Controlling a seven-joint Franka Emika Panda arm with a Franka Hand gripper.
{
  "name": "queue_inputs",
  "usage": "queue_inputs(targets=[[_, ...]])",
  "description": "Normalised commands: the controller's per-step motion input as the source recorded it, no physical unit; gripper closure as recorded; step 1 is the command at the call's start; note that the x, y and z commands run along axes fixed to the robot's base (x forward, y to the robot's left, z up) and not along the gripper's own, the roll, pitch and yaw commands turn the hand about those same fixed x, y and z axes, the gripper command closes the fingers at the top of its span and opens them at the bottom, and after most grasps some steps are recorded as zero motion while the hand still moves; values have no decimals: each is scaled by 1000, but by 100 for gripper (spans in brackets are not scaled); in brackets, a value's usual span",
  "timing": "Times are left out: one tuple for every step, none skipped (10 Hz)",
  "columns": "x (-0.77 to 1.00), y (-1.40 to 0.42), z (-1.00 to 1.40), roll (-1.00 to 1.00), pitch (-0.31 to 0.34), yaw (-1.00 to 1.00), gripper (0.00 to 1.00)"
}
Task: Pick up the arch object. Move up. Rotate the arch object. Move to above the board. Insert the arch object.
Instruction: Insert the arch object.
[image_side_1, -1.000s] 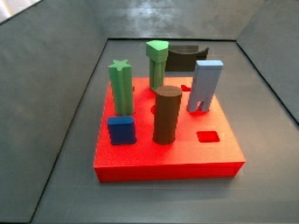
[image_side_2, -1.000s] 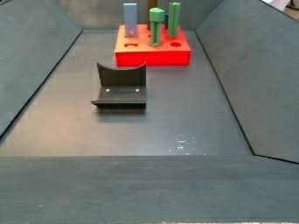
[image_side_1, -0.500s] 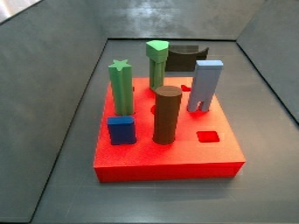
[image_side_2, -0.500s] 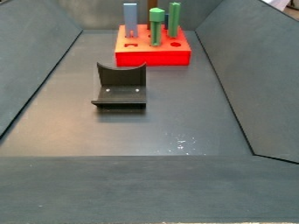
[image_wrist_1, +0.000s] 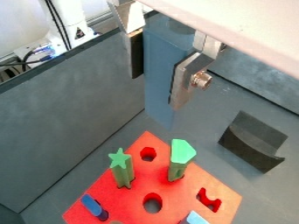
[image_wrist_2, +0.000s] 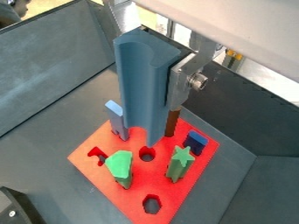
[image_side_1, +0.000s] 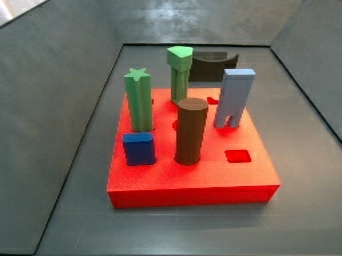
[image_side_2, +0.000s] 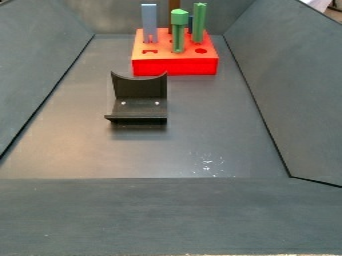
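Green star post (image_side_1: 138, 95) at left on bright red board (image_side_1: 201, 185), brown cylinder (image_side_1: 191, 130) in middle, arch object (image_side_1: 237, 95) upright near right edge, gripper (image_wrist_2: 155, 109) high over board in wrist views, tall blue piece (image_wrist_2: 142, 79) touching visible silver finger (image_wrist_2: 181, 83), grip impossible to tell.

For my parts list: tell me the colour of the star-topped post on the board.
Green: the star-topped post stands on the red board, clearest in a side view.

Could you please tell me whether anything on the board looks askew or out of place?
Nothing stands out. The arch object and the other pieces stand upright on the board. In a wrist view, the gripper grips the arch object from above.
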Motion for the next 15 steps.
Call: queue_inputs(targets=[[189, 0, 0, 0, 0, 69, 100], [743, -166, -69, 0, 13, 146, 100], [1000, -189, -57, -40, 93, 83, 100], [1000, -100, -57, -41, 91, 129, 100], [1000, -66, -89, -44, 97, 140, 100], [1000, 0, -123, -46, 96, 180, 100], [1000, 0, -186, -33, 86, 189, 100], [1000, 0, -214, -14, 69, 194, 100], [1000, 0, -189, -3, 64, 197, 100], [1000, 40, -166, 0, 60, 223, 100], [1000, 100, -166, 0, 59, 249, 100], [1000, 11, -283, -10, 21, 211, 100], [246, -83, 0, -19, 0, 0, 100], [0, 6, 0, -4, 0, 0, 100], [0, 371, -417, -90, 0, 0, 100]])
